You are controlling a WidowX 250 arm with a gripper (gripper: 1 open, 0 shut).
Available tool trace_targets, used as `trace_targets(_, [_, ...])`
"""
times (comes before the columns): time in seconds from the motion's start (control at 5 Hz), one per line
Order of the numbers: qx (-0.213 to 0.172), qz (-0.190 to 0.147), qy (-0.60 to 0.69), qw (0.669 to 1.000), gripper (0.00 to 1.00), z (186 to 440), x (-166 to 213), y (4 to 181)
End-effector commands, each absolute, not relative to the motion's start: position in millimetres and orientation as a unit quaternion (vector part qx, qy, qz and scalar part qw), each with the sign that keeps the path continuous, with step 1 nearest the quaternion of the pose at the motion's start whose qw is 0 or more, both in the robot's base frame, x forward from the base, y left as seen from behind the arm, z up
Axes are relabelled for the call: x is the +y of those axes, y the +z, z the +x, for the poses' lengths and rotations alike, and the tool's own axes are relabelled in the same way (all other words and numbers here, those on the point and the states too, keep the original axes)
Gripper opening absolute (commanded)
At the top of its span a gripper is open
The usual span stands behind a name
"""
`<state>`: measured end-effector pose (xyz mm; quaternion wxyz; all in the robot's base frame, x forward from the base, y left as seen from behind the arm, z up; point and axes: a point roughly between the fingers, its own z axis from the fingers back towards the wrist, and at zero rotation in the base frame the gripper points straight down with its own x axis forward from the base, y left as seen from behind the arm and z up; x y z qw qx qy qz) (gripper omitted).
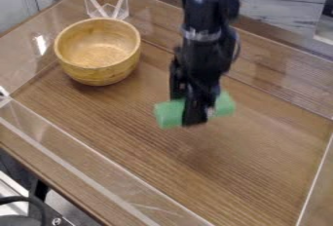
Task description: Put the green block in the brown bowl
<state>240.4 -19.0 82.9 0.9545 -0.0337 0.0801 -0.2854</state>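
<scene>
The green block (169, 114) hangs above the wooden table, and my gripper (196, 113) is shut on its middle, pointing straight down. The block's ends stick out left and right of the black fingers, with its shadow on the wood below. The brown bowl (96, 51) stands at the upper left of the table, empty, well to the left of and beyond the gripper. The black arm rises from the gripper out of the top of the picture.
A clear plastic wall (78, 162) runs along the table's front and left edges, and a clear folded piece (104, 4) stands behind the bowl. The table's right edge (313, 186) falls away at the lower right.
</scene>
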Motion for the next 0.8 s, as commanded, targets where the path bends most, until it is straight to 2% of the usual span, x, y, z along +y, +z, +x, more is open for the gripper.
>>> trace_targets(0.0, [0.050,-0.016,-0.213,0.976,0.00,249,-9,131.0])
trace_targets(0.2, [0.039,-0.006,-0.146,0.988,0.00,254,10,158.7])
trace_targets(0.4, [0.030,0.002,-0.114,0.993,0.00,260,43,172.1])
trace_targets(0.6, [0.024,0.005,-0.084,0.996,0.00,270,79,178.0])
